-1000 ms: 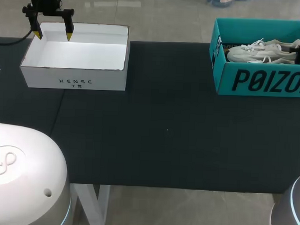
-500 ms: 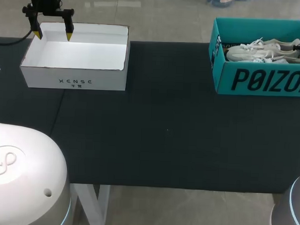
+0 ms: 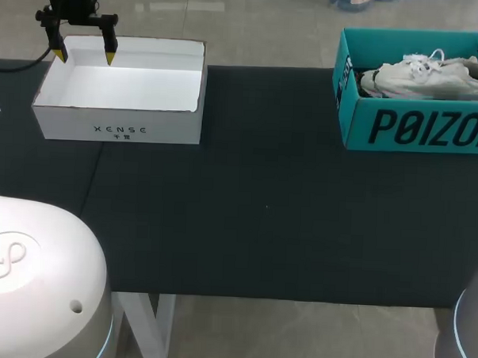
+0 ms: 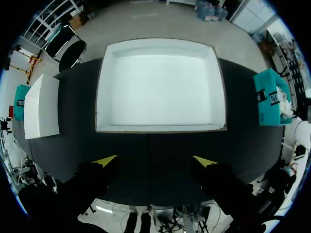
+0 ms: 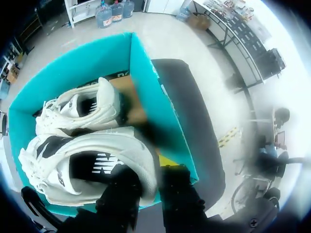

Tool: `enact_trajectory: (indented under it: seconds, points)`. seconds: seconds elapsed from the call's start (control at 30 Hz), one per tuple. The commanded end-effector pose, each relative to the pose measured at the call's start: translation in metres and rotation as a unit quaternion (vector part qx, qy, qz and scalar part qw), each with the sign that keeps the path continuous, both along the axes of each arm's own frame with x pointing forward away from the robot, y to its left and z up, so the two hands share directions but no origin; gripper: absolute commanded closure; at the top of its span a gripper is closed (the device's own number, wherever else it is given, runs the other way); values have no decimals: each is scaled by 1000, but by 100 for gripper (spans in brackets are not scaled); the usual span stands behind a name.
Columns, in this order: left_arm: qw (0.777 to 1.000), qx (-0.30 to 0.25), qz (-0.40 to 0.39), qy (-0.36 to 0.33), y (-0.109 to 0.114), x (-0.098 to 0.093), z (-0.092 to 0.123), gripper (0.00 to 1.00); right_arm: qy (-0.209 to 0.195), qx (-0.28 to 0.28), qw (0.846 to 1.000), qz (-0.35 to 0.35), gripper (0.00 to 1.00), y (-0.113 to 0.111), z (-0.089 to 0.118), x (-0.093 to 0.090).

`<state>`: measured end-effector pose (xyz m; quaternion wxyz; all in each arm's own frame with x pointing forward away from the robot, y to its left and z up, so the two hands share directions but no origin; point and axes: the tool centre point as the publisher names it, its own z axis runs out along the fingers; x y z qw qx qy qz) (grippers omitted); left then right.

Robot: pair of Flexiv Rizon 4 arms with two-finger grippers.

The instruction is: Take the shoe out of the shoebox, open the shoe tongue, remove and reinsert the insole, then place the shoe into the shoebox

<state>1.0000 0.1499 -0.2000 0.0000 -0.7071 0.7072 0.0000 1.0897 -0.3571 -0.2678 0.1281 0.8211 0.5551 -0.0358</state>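
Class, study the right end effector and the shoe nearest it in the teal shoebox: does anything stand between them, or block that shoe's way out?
Nothing visible does. The right end effector grips the heel of the shoe directly; the shoebox is open on top, and the second shoe lies beside it, not over it.

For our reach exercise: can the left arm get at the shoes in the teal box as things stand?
Probably not: the left gripper hangs by the white box at far left; the shoes are in the teal shoebox at far right, one in the right gripper.
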Motion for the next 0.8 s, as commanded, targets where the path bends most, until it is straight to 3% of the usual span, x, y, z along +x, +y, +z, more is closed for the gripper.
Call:
enact_trajectory:
  seconds: [0.03,0.4,0.8]
  points:
    - [1000,0,0,0,0,0,0,0,-9,-10,1000,-2,100,15,49,-11]
    - [1000,0,0,0,0,0,0,0,12,5,1000,26,100,36,95,-23]
    - [1000,0,0,0,0,0,0,0,12,5,1000,26,100,36,95,-23]
